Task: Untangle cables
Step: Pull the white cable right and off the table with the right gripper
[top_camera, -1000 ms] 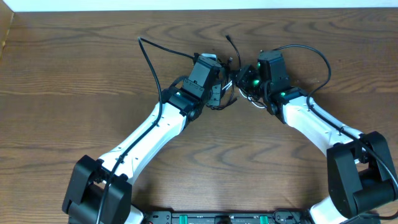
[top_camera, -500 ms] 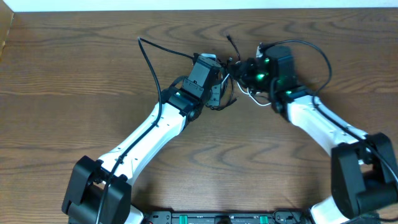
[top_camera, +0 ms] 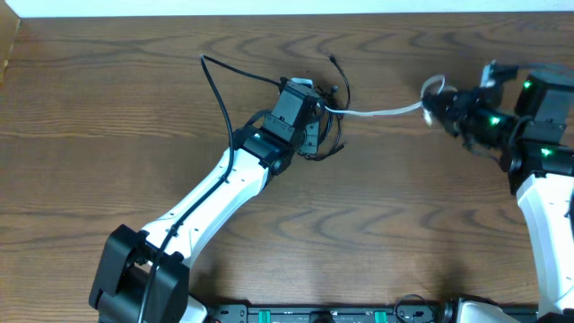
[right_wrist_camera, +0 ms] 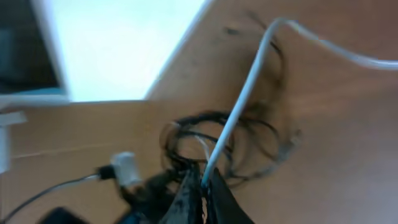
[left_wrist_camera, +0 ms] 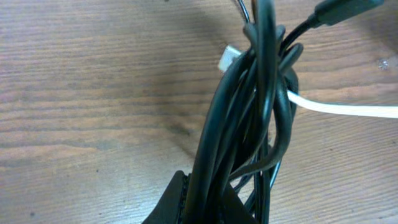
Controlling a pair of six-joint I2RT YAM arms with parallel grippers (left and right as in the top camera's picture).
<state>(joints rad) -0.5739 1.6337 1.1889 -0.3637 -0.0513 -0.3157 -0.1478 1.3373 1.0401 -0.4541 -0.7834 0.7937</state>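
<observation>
A brown wooden table meets what looks like a white wall.

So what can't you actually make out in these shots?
- Fingertips of the left end effector: left wrist view, covered by the black cable bundle.
- Bundle's upper loops: cut off by the top edge there.
- Plugs on the white cable: right wrist view blurred, overhead too small.
- Grip of the right end effector: overhead, too small.

The right hand pinches the white cable, which runs away from the hand over blurred black cables held by the left hand, then bends sharply to the right.
</observation>
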